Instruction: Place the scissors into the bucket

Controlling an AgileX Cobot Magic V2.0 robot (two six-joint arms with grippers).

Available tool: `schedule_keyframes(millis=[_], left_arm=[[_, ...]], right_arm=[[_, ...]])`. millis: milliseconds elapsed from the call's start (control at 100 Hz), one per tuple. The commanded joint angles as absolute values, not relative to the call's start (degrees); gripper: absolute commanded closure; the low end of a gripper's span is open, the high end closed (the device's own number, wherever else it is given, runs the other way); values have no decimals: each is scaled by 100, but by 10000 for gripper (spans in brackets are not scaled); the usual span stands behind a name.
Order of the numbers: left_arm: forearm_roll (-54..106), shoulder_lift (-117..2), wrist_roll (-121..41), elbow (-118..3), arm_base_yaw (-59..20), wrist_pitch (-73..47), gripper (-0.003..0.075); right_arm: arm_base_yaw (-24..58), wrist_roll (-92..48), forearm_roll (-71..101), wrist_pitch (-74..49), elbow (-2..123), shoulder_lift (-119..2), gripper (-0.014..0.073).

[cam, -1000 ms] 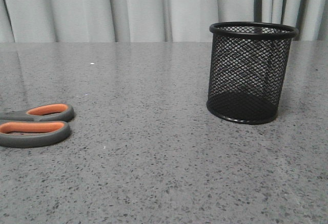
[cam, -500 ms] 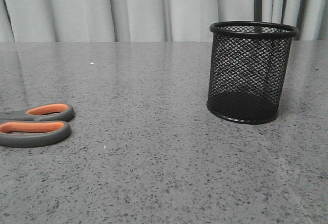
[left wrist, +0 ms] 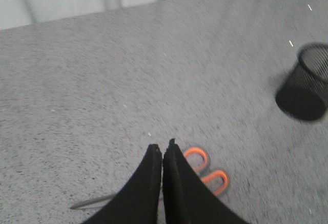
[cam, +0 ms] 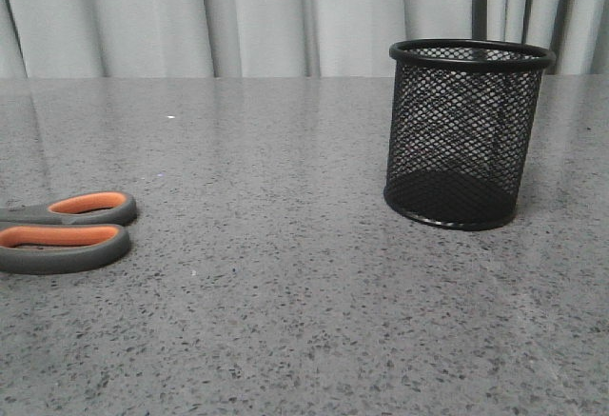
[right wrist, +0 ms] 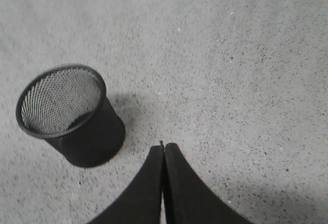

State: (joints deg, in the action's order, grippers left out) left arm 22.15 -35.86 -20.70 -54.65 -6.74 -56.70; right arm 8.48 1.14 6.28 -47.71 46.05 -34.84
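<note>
We see a grey speckled tabletop (cam: 285, 321) with pale curtains (cam: 266, 16) hanging behind its far edge. We take the bucket (cam: 466, 135) as landmark: it stands upright on the tabletop, its mesh wall see-through and its rolled rim uppermost, and we see nothing inside it.

The scissors (cam: 67, 232) lie flat on the tabletop, well apart from the bucket and to its left in the front view, which cuts them off at the edge so that only the two orange-lined loops show. In the left wrist view we find the same scissors (left wrist: 205, 167) partly hidden under the left tool (left wrist: 162, 149); the loops point toward the bucket (left wrist: 305, 88) and a thin blade tip emerges on the side away from it.

The left tool hangs above the scissors with its two dark fingers pressed together and nothing between them; it does not touch the scissors as far as we can judge. This view is somewhat blurred.

In the right wrist view the right tool (right wrist: 163, 147) is likewise clenched on nothing, above bare tabletop just beside the bucket (right wrist: 69, 114), whose open mouth we look into from above. Neither tool appears in the front view.
</note>
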Motion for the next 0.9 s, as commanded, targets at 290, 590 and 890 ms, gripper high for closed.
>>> schedule_keyframes(millis=[290,590,890], left_arm=[[2272,-4050,-2677,-5648,-1243,-5892,673],[2308,-4316,-3082,-6019,-1243,-6114,322],[2272,-5562,-4455,-6720,-1243,-7180,323]], right_arm=[[940,-429,562,-5221,5213,-3849,487],[940,-429,670,-5271,5248,-3878,146],[971,-429,696,-5261,5248,-3878,146]])
